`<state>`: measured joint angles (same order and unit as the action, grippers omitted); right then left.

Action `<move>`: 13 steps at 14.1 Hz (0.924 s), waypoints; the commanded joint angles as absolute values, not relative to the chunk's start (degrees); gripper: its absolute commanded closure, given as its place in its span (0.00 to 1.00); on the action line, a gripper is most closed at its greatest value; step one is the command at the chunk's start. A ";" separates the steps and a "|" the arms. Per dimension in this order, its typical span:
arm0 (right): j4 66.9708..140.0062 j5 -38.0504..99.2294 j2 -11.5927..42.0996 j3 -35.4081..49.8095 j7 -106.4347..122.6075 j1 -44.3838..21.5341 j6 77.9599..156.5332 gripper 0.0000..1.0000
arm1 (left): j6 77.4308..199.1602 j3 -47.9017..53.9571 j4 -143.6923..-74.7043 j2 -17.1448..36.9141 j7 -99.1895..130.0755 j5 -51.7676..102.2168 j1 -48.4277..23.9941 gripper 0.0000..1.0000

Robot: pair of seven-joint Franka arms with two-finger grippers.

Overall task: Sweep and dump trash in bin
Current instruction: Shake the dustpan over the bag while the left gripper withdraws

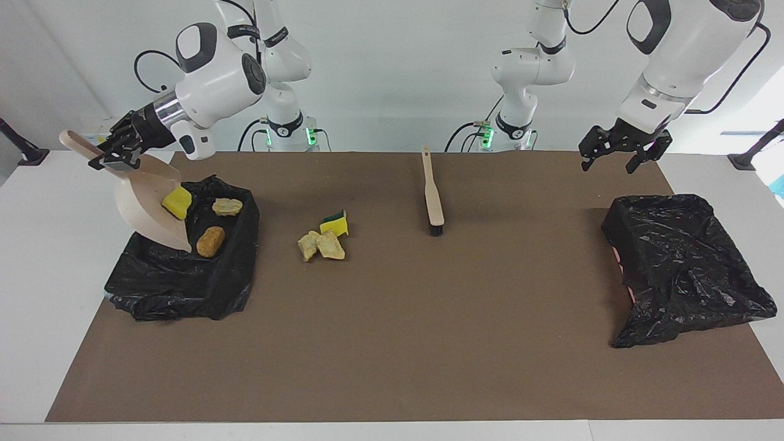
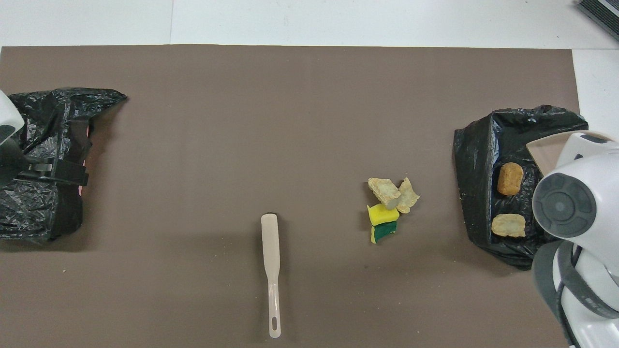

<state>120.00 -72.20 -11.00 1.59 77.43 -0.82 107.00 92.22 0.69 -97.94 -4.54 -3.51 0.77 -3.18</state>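
Note:
My right gripper (image 1: 110, 158) is shut on the handle of the beige dustpan (image 1: 150, 205), which tilts steeply down over the black-lined bin (image 1: 184, 282). A yellow sponge piece (image 1: 177, 202) lies on the pan. In the bin sit a beige chunk (image 1: 227, 206) (image 2: 508, 225) and an orange-brown lump (image 1: 211, 241) (image 2: 510, 178). More trash lies on the mat beside the bin: a green-backed sponge (image 1: 335, 223) (image 2: 383, 222) and two beige chunks (image 1: 321, 246) (image 2: 391, 192). The brush (image 1: 433, 196) (image 2: 272, 270) lies flat, untouched. My left gripper (image 1: 609, 162) (image 2: 67, 175) hangs open and empty in the air.
A second bin wrapped in a crumpled black bag (image 1: 680, 269) (image 2: 43, 125) stands at the left arm's end of the table, below the left gripper. In the overhead view my right arm hides most of the dustpan (image 2: 546, 150). A brown mat (image 1: 429, 343) covers the table.

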 commanded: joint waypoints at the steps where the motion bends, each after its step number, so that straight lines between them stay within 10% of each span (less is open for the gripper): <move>1: 121.12 -71.21 -12.31 1.67 74.13 -0.08 105.40 1.00 | 92.37 0.18 -99.05 -5.71 -3.16 0.44 -3.52 0.00; 13: 103.82 -57.41 -6.95 2.81 70.41 -6.40 90.90 1.00 | 92.02 0.18 -99.05 -5.71 -3.16 0.35 -3.60 0.00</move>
<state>110.61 -61.13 -10.10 2.59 71.84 -5.26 94.19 92.23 0.63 -97.94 -4.54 -3.51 0.77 -3.18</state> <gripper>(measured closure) 0.683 0.000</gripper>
